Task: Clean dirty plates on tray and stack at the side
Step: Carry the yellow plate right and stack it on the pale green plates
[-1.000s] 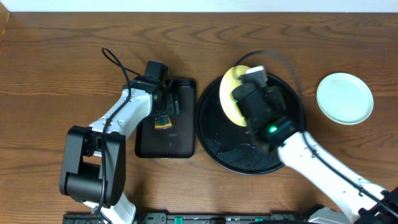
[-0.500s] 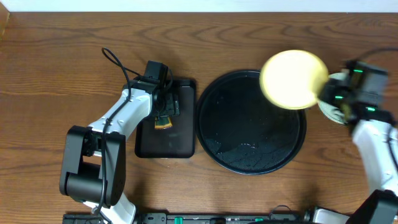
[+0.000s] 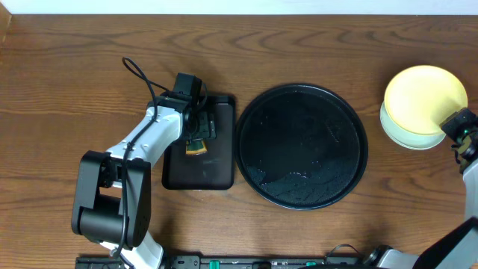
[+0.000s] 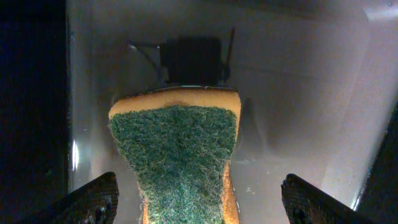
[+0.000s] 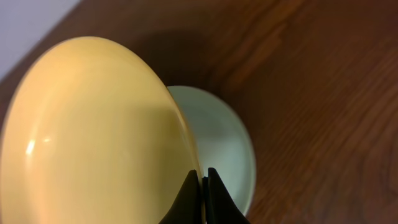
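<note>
Right gripper (image 5: 203,186) pinches yellow plate (image 3: 424,91) by rim, tilted above mint plate (image 3: 407,136), right of tray (image 3: 302,146). Probably light, stiff, slick, chippable; rim is best hold. Left gripper (image 4: 205,199) spread wide over sponge (image 4: 177,143).

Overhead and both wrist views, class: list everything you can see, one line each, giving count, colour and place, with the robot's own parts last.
pale yellow round plate: one, yellow, held by its rim above the green plate, far right.
pale mint-green round plate: at least one, exact count unclear, mint-green, on the table at far right.
large round black tray: one, black, centre.
small rectangular black tray: one, black, just left of the round tray.
sponge with a green scouring face: one, green on yellow, in the rectangular tray.
dark-brown wooden table: one, under everything.
left gripper: one, open, fingers either side of the sponge.
right gripper: one, shut on the yellow plate's rim.
</note>
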Controlling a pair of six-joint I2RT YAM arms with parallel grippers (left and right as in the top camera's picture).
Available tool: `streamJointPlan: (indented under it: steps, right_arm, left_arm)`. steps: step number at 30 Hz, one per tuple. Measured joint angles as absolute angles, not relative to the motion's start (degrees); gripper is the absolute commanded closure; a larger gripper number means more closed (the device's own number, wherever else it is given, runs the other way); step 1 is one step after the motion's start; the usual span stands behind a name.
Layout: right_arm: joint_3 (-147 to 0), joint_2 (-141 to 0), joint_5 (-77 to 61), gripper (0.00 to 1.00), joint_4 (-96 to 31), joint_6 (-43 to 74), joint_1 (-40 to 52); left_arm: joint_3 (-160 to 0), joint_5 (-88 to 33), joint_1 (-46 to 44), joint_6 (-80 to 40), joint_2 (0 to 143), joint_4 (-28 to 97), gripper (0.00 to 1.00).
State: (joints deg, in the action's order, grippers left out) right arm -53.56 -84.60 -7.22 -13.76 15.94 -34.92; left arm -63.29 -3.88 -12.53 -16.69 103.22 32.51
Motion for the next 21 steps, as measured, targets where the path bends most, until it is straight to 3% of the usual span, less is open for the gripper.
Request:
streamJointPlan:
  steps: [6, 7, 9, 11, 12, 17, 21]
  right_arm:
    - [-53.6, -90.6, -4.2, 0.98, -11.3, 15.9, -34.9]
    - [-53.6, -91.5, -4.0, 0.93, -10.6, 15.9, -34.9]
    - [-53.6, -93.2, -3.8, 0.64, -9.4, 16.1, -34.9]
    - [-53.6, -93.9, -3.7, 0.45, -9.0, 16.2, -34.9]
    - [-53.6, -93.9, -3.7, 0.41, -9.0, 16.4, -34.9]
    - [-54.0, -93.8, -9.8, 0.37, -10.9, 13.7, -34.9]
    - [-58.1, -92.8, -16.9, 0.37, -22.4, 7.1, -33.1]
  left_arm:
    - [-63.3, -3.9, -12.5, -16.7, 103.2, 32.5, 0.16]
    - [-63.3, -3.9, -12.5, -16.7, 103.2, 32.5, 0.16]
    - [-63.3, -3.9, -12.5, -16.7, 103.2, 32.5, 0.16]
    - [-63.3, -3.9, -12.5, -16.7, 103.2, 32.5, 0.16]
    - [-63.3, -3.9, -12.5, -16.7, 103.2, 32.5, 0.16]
    - [-63.3, -3.9, -12.5, -16.7, 103.2, 32.5, 0.16]
    - [-63.3, -3.9, -12.5, -16.7, 103.2, 32.5, 0.16]
